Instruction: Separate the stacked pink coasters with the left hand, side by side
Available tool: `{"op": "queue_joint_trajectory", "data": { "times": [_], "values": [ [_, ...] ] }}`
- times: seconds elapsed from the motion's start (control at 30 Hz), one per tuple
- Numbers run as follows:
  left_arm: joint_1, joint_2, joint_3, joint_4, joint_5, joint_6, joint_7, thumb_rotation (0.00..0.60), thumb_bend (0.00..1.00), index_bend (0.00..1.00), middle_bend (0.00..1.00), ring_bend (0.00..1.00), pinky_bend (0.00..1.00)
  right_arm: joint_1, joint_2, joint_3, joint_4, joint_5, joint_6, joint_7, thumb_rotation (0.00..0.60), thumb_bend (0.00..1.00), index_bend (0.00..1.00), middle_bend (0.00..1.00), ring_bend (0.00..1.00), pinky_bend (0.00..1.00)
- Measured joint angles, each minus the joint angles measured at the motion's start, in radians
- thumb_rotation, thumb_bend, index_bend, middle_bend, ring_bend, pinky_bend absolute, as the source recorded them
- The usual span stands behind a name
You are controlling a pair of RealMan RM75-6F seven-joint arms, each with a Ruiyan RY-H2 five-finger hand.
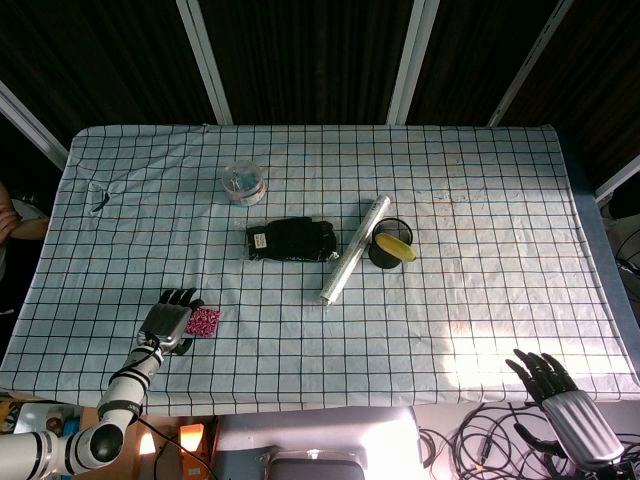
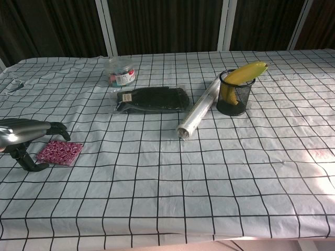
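The pink patterned coasters (image 1: 206, 322) (image 2: 60, 152) lie as one flat stack on the checked cloth near the front left of the table. My left hand (image 1: 170, 318) (image 2: 23, 138) is right at the stack's left edge. Its fingers reach out just above that edge and its thumb points down to the cloth beside it, with nothing gripped. My right hand (image 1: 558, 394) hangs past the table's front right edge with fingers spread and nothing in it; the chest view does not show it.
A clear round tub (image 1: 244, 184) (image 2: 121, 73) stands at the back. Mid-table lie a black packet (image 1: 290, 240) (image 2: 152, 99) and a clear roll (image 1: 352, 262) (image 2: 199, 115). A black mesh cup (image 1: 384, 254) (image 2: 233, 99) holds a banana (image 1: 396, 245) (image 2: 245, 72).
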Motion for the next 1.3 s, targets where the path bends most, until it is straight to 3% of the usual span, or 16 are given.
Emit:
{"op": "queue_joint_trajectory", "data": {
  "times": [0.23,0.5,1.3],
  "values": [
    [-0.009,-0.014,0.013,0.028,-0.001,-0.001,-0.008,0.600,0.37,0.20,0.00,0.00,0.00,-0.002,0.000,0.000,0.001,-0.001,0.005,0.001,0.600,0.20,0.00,0.00,0.00,0.00],
    [-0.011,-0.027,0.019,0.050,0.024,0.003,-0.032,0.600,0.37,0.32,0.00,0.00,0.00,-0.005,0.000,0.000,0.003,0.003,0.008,0.001,0.600,0.20,0.00,0.00,0.00,0.00],
    [0.011,-0.010,0.020,0.038,0.106,0.038,-0.100,0.600,0.36,0.44,0.00,0.00,0.00,-0.005,-0.003,-0.002,0.001,0.003,0.000,-0.012,0.600,0.20,0.00,0.00,0.00,0.00]
  ]
}}
